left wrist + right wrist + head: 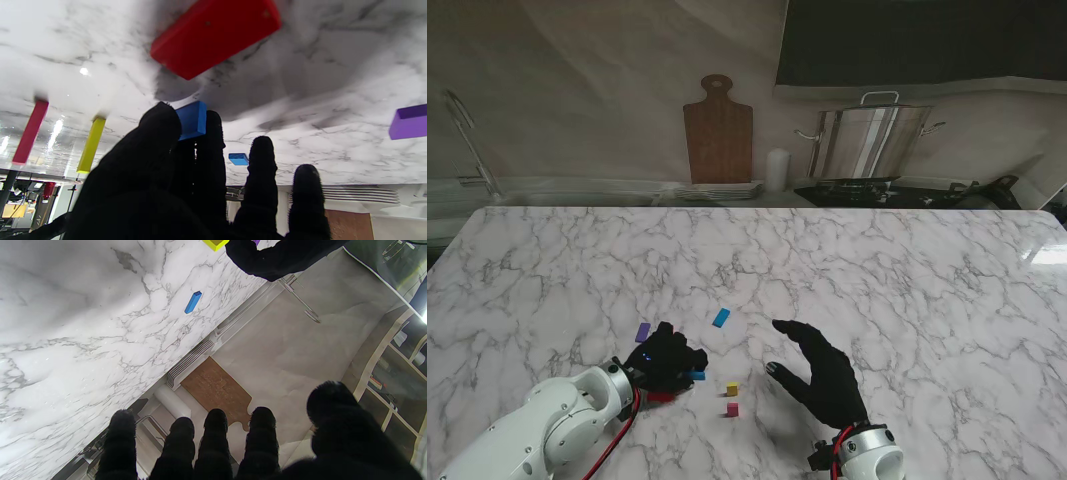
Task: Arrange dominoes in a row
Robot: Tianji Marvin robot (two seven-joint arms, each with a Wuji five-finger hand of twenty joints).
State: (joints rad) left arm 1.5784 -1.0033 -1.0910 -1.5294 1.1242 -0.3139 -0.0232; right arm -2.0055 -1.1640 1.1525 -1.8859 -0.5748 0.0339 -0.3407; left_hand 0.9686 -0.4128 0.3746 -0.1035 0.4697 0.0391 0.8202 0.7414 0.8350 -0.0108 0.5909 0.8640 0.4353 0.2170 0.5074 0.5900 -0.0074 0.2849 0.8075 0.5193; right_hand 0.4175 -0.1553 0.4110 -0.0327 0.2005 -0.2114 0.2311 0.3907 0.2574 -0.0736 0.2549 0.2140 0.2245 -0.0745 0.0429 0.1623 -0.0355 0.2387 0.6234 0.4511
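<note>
Blue domino [191, 120] is pinched between thumb and finger of the left hand [665, 362]. Right hand [822, 375] is held empty, fingers spread, near yellow [732, 389] and pink [732, 409] dominoes.

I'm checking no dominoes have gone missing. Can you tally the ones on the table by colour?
Blue: 2, one held in the left hand's fingers, one lying farther out
Red: 1
Purple: 1
Yellow: 1
Pink: 1
Total: 6 dominoes
</note>
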